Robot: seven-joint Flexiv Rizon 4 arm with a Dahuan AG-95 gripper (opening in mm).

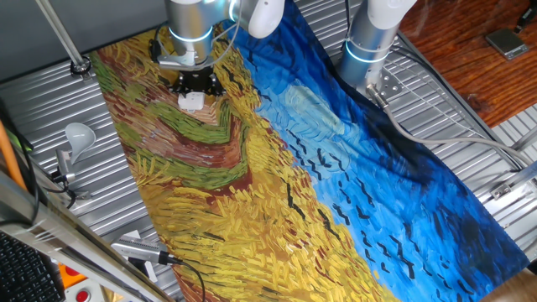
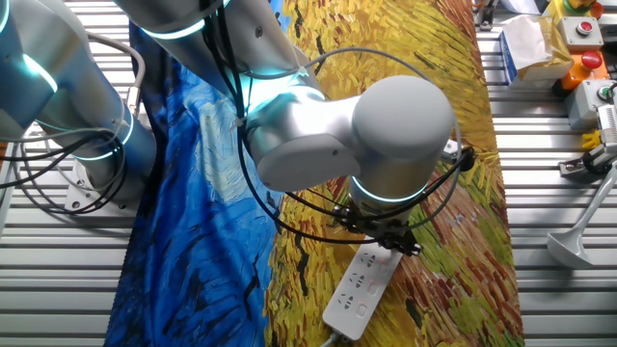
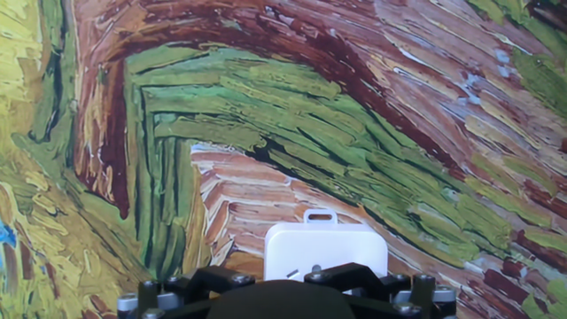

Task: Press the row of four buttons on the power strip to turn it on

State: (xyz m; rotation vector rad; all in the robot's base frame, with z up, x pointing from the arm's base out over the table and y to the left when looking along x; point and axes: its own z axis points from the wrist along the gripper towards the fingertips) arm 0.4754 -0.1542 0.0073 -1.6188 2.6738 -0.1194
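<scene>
White power strip [image 2: 359, 289] lying on painted cloth [image 2: 453, 145] over bench, w/ row of four buttons [image 2: 367, 283] along top face. Fingers [image 2: 378, 240] directly above strip's far end, at 12 o'clock; spread or pressed together: cannot tell. White ladle [image 1: 78, 134] at 9 o'clock in one fixed view.

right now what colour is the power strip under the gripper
White, with faint pinkish button marks; the power strip shows best in the other fixed view, below the gripper.
</scene>
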